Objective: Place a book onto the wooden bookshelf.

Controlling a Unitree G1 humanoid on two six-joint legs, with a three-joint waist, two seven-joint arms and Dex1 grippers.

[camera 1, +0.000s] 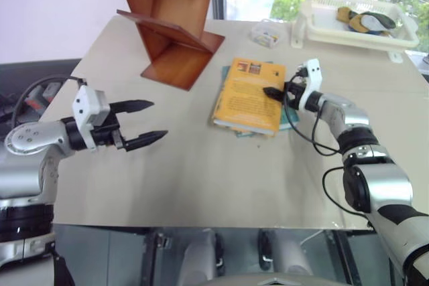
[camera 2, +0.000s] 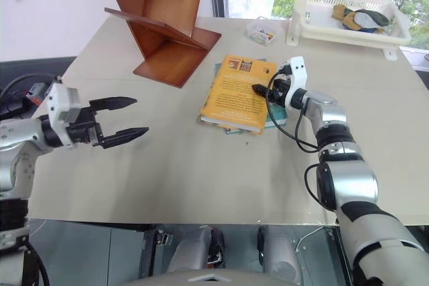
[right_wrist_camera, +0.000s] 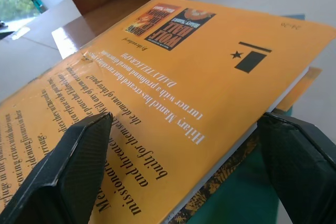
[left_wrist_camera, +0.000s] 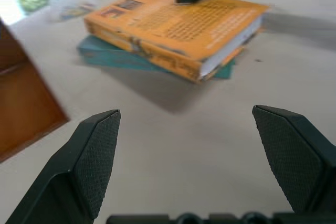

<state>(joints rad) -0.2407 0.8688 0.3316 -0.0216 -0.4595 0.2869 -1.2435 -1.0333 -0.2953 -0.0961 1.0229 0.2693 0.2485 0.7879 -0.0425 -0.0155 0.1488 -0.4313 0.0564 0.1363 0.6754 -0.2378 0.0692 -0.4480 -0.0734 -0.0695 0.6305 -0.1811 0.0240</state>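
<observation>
- The book (camera 1: 249,95), a thick orange-yellow paperback, lies flat on the pale counter (camera 1: 201,172), right of centre, with its printed cover up and white page edges along one side.
- It rests on top of a thinner teal book (left_wrist_camera: 113,57), whose edges stick out from under it.
- The right end effector (camera 1: 273,92) is at the book's right edge, its black fingertip over the cover.
- In the right wrist view its two fingers (right_wrist_camera: 73,171) stand spread, one over the cover and the other beside the page edge; the book's side edge lies between them and I cannot tell whether either pad touches it.
- The left end effector (camera 1: 144,123) hangs over the left part of the counter, well apart from the book, its fingers spread wide with nothing between them.
- The wooden bookshelf (camera 1: 171,25), reddish-brown with slanted zigzag boards on a flat base, stands at the far left of the counter, near the book's far-left corner but not touching it.
- A white plastic basket (camera 1: 352,25) sits at the far right edge with some items inside.
- A small clear box (camera 1: 266,33) lies between the bookshelf and the basket.
</observation>
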